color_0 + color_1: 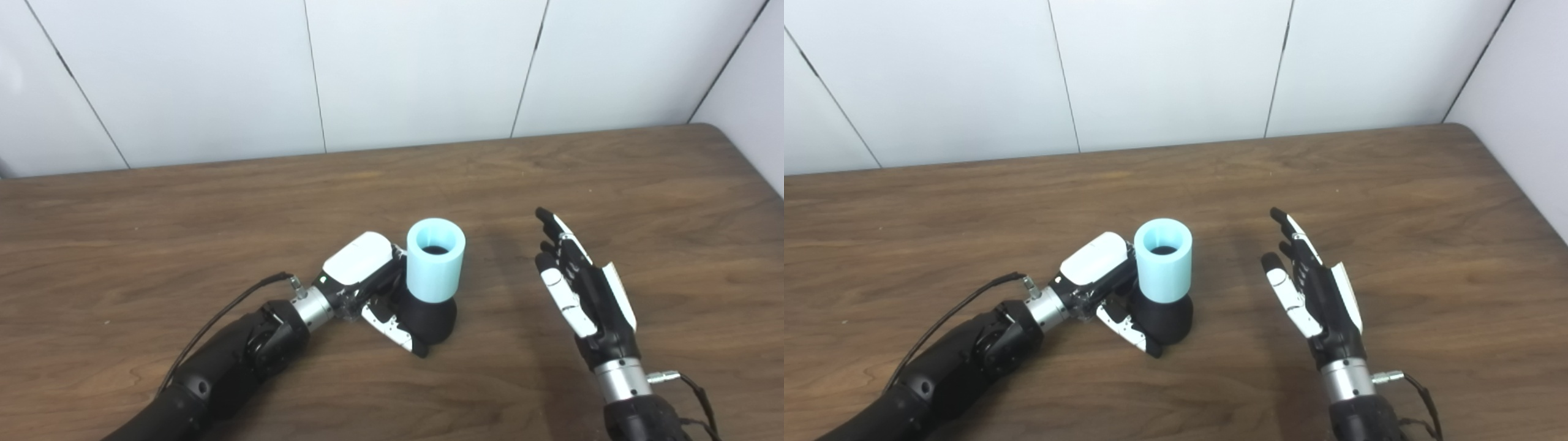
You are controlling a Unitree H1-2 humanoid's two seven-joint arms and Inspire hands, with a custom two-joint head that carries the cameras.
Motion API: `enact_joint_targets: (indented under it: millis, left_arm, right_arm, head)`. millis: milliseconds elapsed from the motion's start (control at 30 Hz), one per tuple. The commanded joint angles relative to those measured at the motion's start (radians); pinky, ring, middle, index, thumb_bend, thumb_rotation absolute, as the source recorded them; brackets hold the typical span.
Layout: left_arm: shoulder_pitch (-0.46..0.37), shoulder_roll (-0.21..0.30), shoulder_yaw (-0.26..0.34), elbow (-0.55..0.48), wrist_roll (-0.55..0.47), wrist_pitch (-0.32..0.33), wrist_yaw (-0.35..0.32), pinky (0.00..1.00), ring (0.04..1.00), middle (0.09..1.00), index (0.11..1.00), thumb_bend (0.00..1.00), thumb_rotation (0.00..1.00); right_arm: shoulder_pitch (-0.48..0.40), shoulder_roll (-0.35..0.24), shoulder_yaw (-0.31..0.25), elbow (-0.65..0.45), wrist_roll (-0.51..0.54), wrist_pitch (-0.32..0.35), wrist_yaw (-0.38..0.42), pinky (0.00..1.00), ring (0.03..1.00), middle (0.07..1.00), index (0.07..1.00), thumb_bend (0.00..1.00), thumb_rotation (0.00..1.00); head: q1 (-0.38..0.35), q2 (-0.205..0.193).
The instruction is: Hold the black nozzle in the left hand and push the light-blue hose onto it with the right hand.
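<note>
1. Assembly position: short light-blue cylindrical hose [435,268] stands upright, seated on the black flared plastic nozzle [432,318], which rests on the brown wooden table [184,233].
2. Left hand [370,288] is wrapped around the nozzle base, just left of the hose.
3. Right hand [579,285] hovers well right of the hose, fingers spread, holding nothing.
4. Handling judgement: hose appears light, thick-walled, slightly pliable; best gripped around its mid-wall. Nozzle looks rigid; its smooth flare could slip.
</note>
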Motion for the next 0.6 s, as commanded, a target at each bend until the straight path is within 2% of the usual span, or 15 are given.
enact_joint_targets:
  millis: [0,100,133,167,200,267,433,567]
  left_arm:
    - [0.157,0.070,-0.088,0.180,0.151,0.098,-0.148,0.32,0.362,0.479,0.495,0.53,0.00]
    - [0.155,0.070,-0.093,0.193,0.173,0.085,-0.112,0.34,0.405,0.484,0.495,0.53,0.00]
    - [0.155,0.070,-0.092,0.192,0.177,0.087,-0.110,0.36,0.434,0.458,0.523,0.52,0.00]
    - [0.156,0.071,-0.090,0.189,0.181,0.090,-0.112,0.43,0.524,0.546,0.583,0.70,0.00]
    - [0.157,0.072,-0.089,0.185,0.185,0.093,-0.114,0.50,0.606,0.624,0.628,0.82,0.00]
    - [0.159,0.073,-0.086,0.184,0.195,0.093,-0.107,0.57,0.694,0.685,0.671,0.92,0.00]
    - [0.157,0.081,-0.093,0.175,0.231,0.089,-0.086,0.67,0.777,0.746,0.728,0.98,0.05]
    - [0.161,0.086,-0.089,0.166,0.264,0.097,-0.060,0.75,0.816,0.786,0.781,1.00,0.10]
  right_arm:
    - [-0.012,0.032,-0.003,-0.043,-0.002,-0.036,-0.016,0.94,0.980,0.973,0.917,0.31,0.81]
    - [-0.011,0.031,0.000,-0.046,-0.010,-0.036,-0.016,0.93,0.978,0.973,0.917,0.31,0.83]
    - [-0.011,0.031,0.001,-0.047,-0.008,-0.036,-0.016,0.94,0.979,0.974,0.918,0.31,0.83]
    - [-0.011,0.031,0.001,-0.047,-0.006,-0.036,-0.016,0.94,0.980,0.975,0.919,0.32,0.84]
    - [-0.011,0.030,0.001,-0.047,-0.005,-0.037,-0.016,0.94,0.980,0.975,0.919,0.32,0.84]
    - [-0.011,0.028,0.002,-0.047,-0.021,-0.038,-0.018,0.94,0.976,0.971,0.916,0.32,0.84]
    - [-0.011,0.018,0.006,-0.039,-0.047,-0.060,-0.017,0.96,0.985,0.980,0.929,0.33,0.89]
    - [-0.011,0.019,0.005,-0.040,-0.036,-0.060,-0.014,0.96,0.988,0.984,0.931,0.33,0.89]
  head:
    - [-0.001,0.001]
    - [0.000,0.001]
    - [0.000,0.002]
    - [0.000,0.001]
    - [0.000,0.002]
    - [0.000,0.002]
    - [0.002,0.001]
    - [0.001,0.002]
